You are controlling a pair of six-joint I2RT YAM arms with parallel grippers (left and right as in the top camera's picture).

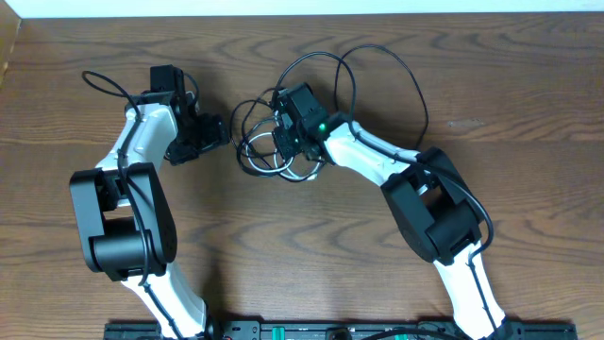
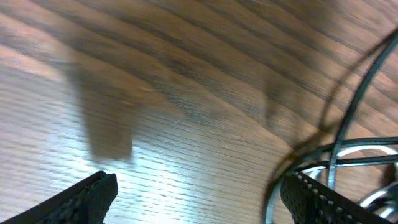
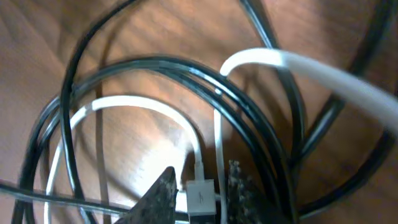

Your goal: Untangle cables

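The cables lie in a tangled heap (image 1: 274, 142) at the table's middle, and one black cable makes a wide loop (image 1: 415, 90) toward the back. My right gripper (image 1: 285, 144) is down in the heap. In the right wrist view its fingers (image 3: 158, 199) have closed in on the white cable's plug (image 3: 200, 196), with a strand of white cord (image 3: 217, 149) also between them. Black cable coils (image 3: 186, 68) ring that spot. My left gripper (image 1: 219, 132) stands open just left of the heap with nothing between its fingers (image 2: 93, 193). A black cable (image 2: 348, 118) runs beside its right finger.
Bare wooden table (image 1: 396, 246) surrounds the heap. Both arm bases sit at the front edge, left (image 1: 123, 227) and right (image 1: 439, 212). The thick robot wire (image 1: 104, 83) arcs out behind the left arm.
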